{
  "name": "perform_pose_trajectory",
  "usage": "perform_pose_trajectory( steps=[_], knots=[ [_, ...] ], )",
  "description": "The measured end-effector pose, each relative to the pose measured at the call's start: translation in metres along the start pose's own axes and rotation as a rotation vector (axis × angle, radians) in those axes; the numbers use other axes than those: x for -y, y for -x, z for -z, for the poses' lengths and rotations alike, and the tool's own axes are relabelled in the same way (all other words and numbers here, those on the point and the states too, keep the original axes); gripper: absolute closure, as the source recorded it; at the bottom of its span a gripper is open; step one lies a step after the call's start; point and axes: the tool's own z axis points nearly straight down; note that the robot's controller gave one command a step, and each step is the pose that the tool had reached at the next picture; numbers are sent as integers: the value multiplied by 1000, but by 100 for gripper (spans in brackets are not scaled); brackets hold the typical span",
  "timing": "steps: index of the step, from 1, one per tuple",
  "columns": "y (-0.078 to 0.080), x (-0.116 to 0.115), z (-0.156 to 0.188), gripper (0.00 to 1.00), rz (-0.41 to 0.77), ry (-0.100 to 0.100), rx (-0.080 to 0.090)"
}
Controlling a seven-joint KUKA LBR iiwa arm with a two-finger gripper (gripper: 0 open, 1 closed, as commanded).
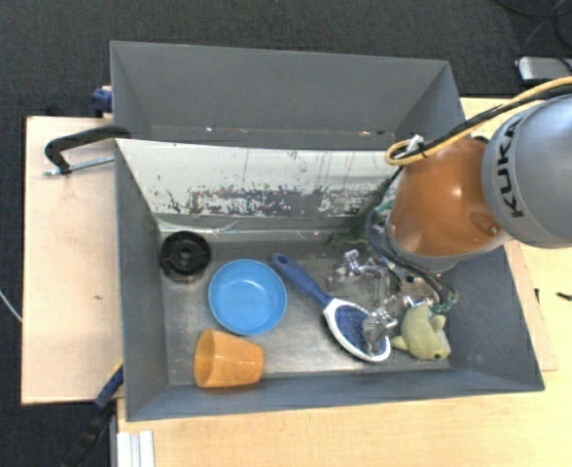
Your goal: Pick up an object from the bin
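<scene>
Gripper (383,311) is noted low in the right part of the bin (140,290), under the orange wrist cover (437,207). How far it is open cannot be told, nor whether anything is held in it. Its metal parts are seen over the head of a blue-handled brush (303,285).

Bin floor, left to right:
- A black round thing (184,254) is lodged by the left wall.
- A blue bowl (247,298) is set just right of it, mouth up.
- An orange cup (228,358) is laid on its side near the front wall, just below the bowl.
- The brush handle is slanted up-left toward the bowl. Its white-rimmed head is found under the gripper, and contact cannot be judged.
- A pale yellow-green lump (427,337) is recorded just right of the brush head, close beside the gripper.
</scene>
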Motion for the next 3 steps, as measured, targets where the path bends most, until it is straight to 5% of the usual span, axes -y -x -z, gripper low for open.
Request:
perform_pose_trajectory(
  steps=[2,3],
  knots=[
    [15,17,-4,0,752,-7,3],
    [14,25,-2,100,751,-17,-6]
  ],
)
